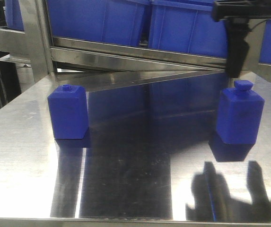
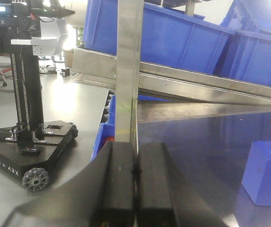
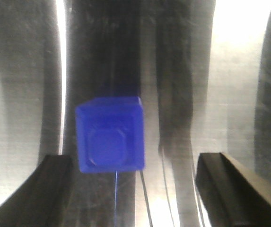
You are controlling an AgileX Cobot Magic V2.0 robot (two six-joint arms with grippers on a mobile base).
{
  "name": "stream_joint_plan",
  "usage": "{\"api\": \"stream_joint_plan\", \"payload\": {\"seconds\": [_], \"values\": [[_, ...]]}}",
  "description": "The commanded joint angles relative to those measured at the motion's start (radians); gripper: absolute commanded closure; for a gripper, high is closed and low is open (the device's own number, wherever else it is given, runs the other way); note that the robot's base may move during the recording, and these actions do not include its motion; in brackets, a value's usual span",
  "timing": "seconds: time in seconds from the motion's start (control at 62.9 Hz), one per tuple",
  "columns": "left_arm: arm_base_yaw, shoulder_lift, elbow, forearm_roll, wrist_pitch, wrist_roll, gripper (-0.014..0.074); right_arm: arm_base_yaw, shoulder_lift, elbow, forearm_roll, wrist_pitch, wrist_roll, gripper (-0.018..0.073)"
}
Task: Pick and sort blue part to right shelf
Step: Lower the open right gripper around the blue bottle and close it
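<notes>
Right pincer [image 3: 134,163]: released, jaws spread wide, aimed straight down at the table [image 1: 126,179]. Nothing held.

Blue part [image 3: 110,135]: stands upright on the table directly beneath the right pincer, inside the span of its two fingers but off-centre. It sits close to the finger on the left of the wrist view and well apart from the other. Its long axis is vertical, running up toward the pincer, so only the capped top face shows from above. The side walls look roughly parallel to the finger faces. The wrist view is blurred, so a slight skew cannot be ruled out. In the front view the pincer hangs above the cap, not touching.

Left pincer [image 2: 135,189]: clenched, fingers pressed together, empty. A second blue part [image 2: 267,172] lies ahead of it and off to its right, apart.

Judgement: the right arm is the nearer one and is set up for this pick. The coming move calls for a small sideways shift to centre the part, then a straight descent. Uncorrected, the near finger may clip the top and push the part across the slick steel.
</notes>
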Motion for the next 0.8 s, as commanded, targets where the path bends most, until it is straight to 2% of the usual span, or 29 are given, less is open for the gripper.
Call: {"api": "stream_joint_plan", "payload": {"seconds": [0.0, 0.239, 0.779], "values": [[0.000, -0.023, 0.022, -0.008, -0.084, -0.003, 0.0463, 0.013, 0.000, -0.072, -0.006, 0.004, 0.001, -0.0044], [0.000, -0.023, 0.022, -0.008, -0.084, -0.003, 0.0463, 0.012, 0.082, -0.084, 0.032, 0.000, -0.044, -0.0044], [0.000, -0.023, 0.022, -0.008, -0.084, -0.003, 0.0463, -0.024, 0.135, -0.004, 0.044, -0.113, -0.057, -0.0044]]}}
